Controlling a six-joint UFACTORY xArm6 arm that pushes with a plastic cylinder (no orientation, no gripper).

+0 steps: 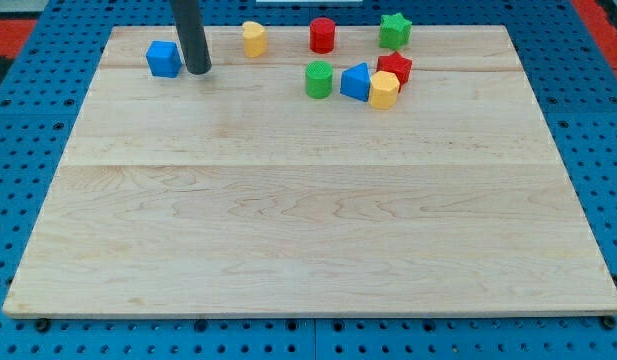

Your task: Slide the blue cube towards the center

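The blue cube (164, 59) sits near the wooden board's top left corner. My tip (198, 71) rests on the board just to the right of the blue cube, a small gap apart from it. The dark rod rises from the tip out of the view's top.
Along the top of the wooden board (308, 230) are a yellow block (254, 39), a red cylinder (322, 35) and a green star (394, 30). Below them cluster a green cylinder (319, 79), a blue triangular block (356, 82), a red block (396, 67) and a yellow block (384, 90).
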